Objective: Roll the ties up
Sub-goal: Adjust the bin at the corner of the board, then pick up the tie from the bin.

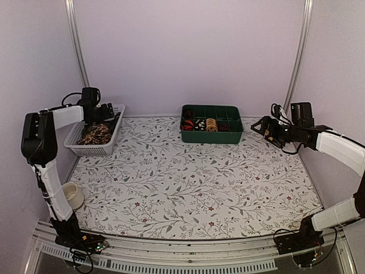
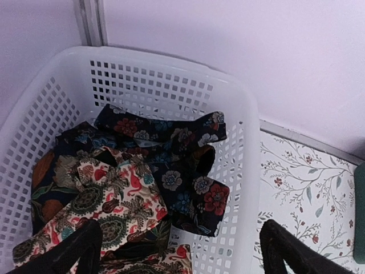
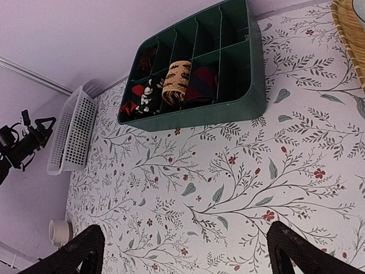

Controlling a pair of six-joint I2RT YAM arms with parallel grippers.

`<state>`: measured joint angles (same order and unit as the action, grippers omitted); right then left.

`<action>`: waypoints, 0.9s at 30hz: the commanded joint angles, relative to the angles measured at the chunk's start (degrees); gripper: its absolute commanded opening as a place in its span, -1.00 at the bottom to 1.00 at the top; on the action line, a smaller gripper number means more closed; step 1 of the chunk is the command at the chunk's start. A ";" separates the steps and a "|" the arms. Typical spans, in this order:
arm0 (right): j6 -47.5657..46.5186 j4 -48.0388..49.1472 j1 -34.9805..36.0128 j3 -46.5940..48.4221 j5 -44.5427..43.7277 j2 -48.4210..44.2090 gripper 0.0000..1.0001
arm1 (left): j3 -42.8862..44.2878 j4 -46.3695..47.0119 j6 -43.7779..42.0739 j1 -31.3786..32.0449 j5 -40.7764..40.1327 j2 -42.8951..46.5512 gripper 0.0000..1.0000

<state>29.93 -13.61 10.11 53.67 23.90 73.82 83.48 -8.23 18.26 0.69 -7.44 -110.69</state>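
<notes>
Left wrist view: my left hand (image 2: 181, 251) hangs over the white basket (image 2: 171, 63), spread wide, gripping nothing.
Loose ties (image 2: 142, 182): heaped in the basket, directly below that hand.
Right hand (image 3: 191, 254): spread apart too, empty, above the bench (image 3: 239, 188).
Rolled ties (image 3: 174, 83): I see them in the green tray (image 3: 239, 108) compartments, ahead of my right hand.

We see a robotics lab test cell. Plain lilac wall panels (image 1: 188, 51) close in a table (image 1: 188, 188) on three sides, with metal posts (image 1: 76, 45) at the back corners. Two robot arms, the left arm (image 1: 48, 171) and the right arm (image 1: 342, 148), are bolted to an aluminium rail (image 1: 188, 254) along the near edge, cables (image 1: 84, 260) trailing at their bases. The tabletop wears a printed floral cover (image 1: 239, 171).
</notes>
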 commanded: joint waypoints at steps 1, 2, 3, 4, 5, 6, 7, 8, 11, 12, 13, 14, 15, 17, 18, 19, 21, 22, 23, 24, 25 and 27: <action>-0.88 -0.31 0.54 0.55 -1.16 1.51 0.99 | 8.92 -7.42 0.03 -1.29 -4.24 -6.31 0.92; -0.92 -0.41 0.61 0.63 -1.26 1.51 1.00 | 10.49 -8.84 -0.14 -1.39 -4.63 -7.63 0.92; -0.93 -0.46 0.61 0.70 -1.36 1.50 0.99 | 11.66 -9.76 -0.20 -1.47 -4.95 -8.62 0.92; -0.99 -0.52 0.69 0.68 -1.47 1.50 0.99 | 12.50 -10.39 -0.34 -1.61 -5.28 -9.37 0.92; -1.08 -0.54 0.76 0.73 -1.54 1.51 0.99 | 12.91 -10.56 -0.40 -1.69 -5.34 -10.07 0.92; -1.07 -0.54 0.79 0.71 -1.62 1.58 0.99 | 13.19 -10.69 -0.48 -1.75 -5.49 -10.65 0.92; -1.10 -0.64 0.79 0.75 -1.59 1.65 1.00 | 13.58 -10.92 -0.55 -1.79 -5.67 -11.32 0.92; -1.10 -0.68 0.84 0.75 -1.58 1.71 1.00 | 14.01 -11.31 -0.68 -2.04 -5.78 -12.00 0.92; -1.19 -0.74 0.94 0.84 -1.64 1.85 0.99 | 15.32 -12.58 -0.69 -2.72 -6.39 -14.35 0.93; -1.19 -0.74 0.96 0.81 -1.66 1.85 1.00 | 15.37 -12.60 -0.75 -2.93 -6.36 -14.94 0.93; -1.19 -0.77 0.97 0.72 -1.71 1.93 1.00 | 15.44 -12.64 -0.81 -3.20 -6.36 -15.51 0.93; -1.19 -0.79 1.00 0.66 -1.79 2.00 1.00 | 15.48 -12.75 -0.85 -3.39 -6.43 -16.19 0.92; -1.19 -0.73 1.05 0.67 -1.82 2.08 1.00 | 15.48 -12.78 -0.94 -3.53 -6.49 -16.72 0.92; -1.24 -0.72 1.12 0.65 -1.84 2.33 0.99 | 15.58 -12.95 -1.05 -3.83 -6.51 -17.64 0.88; -1.28 -0.72 1.14 0.65 -1.84 2.42 1.00 | 15.49 -12.96 -1.04 -3.92 -6.45 -17.98 0.83; -1.21 -0.72 1.17 0.70 -1.86 2.41 0.99 | 15.37 -12.96 -1.04 -3.93 -6.45 -18.25 0.78; -1.20 -0.68 1.21 0.77 -1.97 2.62 1.00 | 15.32 -12.63 -1.12 -4.03 -6.30 -18.48 0.65; -1.13 -0.64 1.23 0.78 -2.01 2.71 1.00 | 15.31 -12.48 -1.12 -4.03 -6.23 -18.50 0.58; -1.14 -0.63 1.31 0.76 -2.02 2.73 1.00 | 15.31 -12.32 -1.20 -4.09 -6.14 -18.44 0.48; -1.07 -0.63 1.32 0.75 -2.06 2.80 1.00 | 15.33 -12.21 -1.26 -4.04 -6.10 -18.30 0.35; -1.09 -0.63 1.32 0.79 -2.14 2.79 1.00 | 15.36 -12.12 -1.23 -4.03 -6.05 -18.14 0.24; -0.94 -0.59 1.40 0.74 -2.27 2.89 1.00 | 15.31 -11.87 -1.17 -4.03 -5.96 -17.54 -0.04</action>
<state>29.32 -13.80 10.98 53.67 22.63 74.65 97.54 -19.64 17.15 -2.92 -13.54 -128.40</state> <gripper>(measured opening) 0.997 0.585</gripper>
